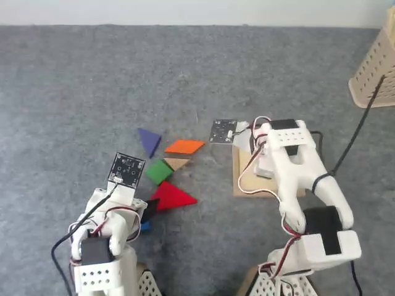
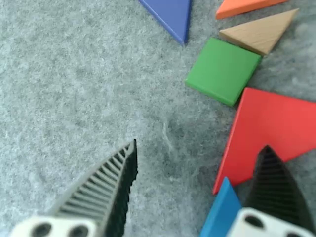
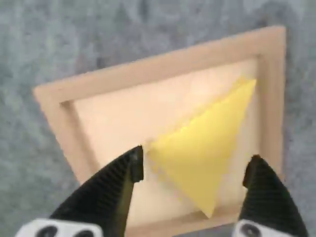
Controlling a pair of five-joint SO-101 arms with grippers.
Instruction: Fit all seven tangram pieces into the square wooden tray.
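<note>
Right gripper [image 3: 196, 153] is hovering open over yellow triangle [image 3: 207, 138] in tray [image 3: 148, 64]; left gripper [image 2: 200, 145] is gaping, red triangle [image 2: 276, 128] at 2 o'clock.

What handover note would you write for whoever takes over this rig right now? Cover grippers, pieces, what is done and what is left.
Left gripper: open, over the carpet beside the red triangle and blue piece.
Right gripper: open, over the tray.
Done: the yellow triangle lies in the tray.
Left: red, blue, green square, tan triangle, orange piece and purple triangle, all loose on the carpet.
</note>
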